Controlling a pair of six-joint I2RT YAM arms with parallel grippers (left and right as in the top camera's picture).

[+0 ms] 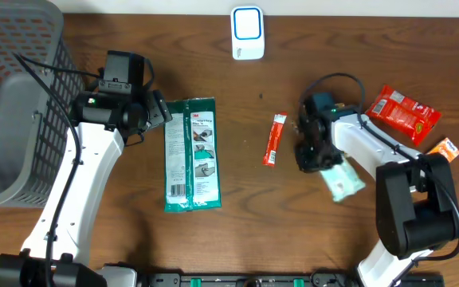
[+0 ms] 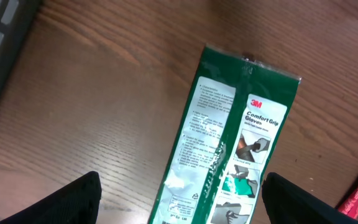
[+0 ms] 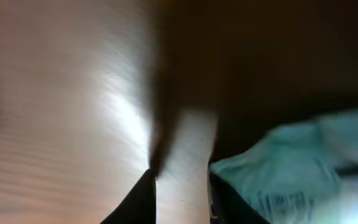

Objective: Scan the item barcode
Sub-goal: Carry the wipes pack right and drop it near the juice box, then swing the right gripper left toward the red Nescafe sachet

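Table [image 1: 237, 231], dark brown wood grain, fills the overhead view; a pale strip runs along the far edge. No more of the room shows.

Grey mesh basket [image 1: 6, 104], one, sits at the far left corner.

Two white arms: left arm [image 1: 78, 191] and right arm [image 1: 373, 147].

Green pack [image 1: 191, 154], one, lies flat left of centre with its long side running front to back. The left wrist view reads "3M" and "Comfort Grip Gloves"; the smaller print is not legible. Left tool [image 1: 156, 113] is just beside the pack's far left corner, its jaws wide apart and gripping nothing.

Red snack bag [image 1: 402, 113], one, lies far right; its print is too small to read.

Teal packet [image 1: 343, 179], one, lies partly under the right arm, print unreadable. Right tool [image 1: 309, 151] is low over the table next to it. The right wrist view is blurred: the fingertips [image 3: 145, 199] stand narrowly apart with bare table between them, and the packet's edge is against the outside of one finger.

White scanner box [image 1: 247, 32] with a blue frame, one, stands at the far edge near centre, well apart from both tools.

Red stick sachet [image 1: 274, 139], one, lies between the green pack and the right tool.

Orange packet [image 1: 445, 149], one, is at the right edge.

That makes five packaged items.
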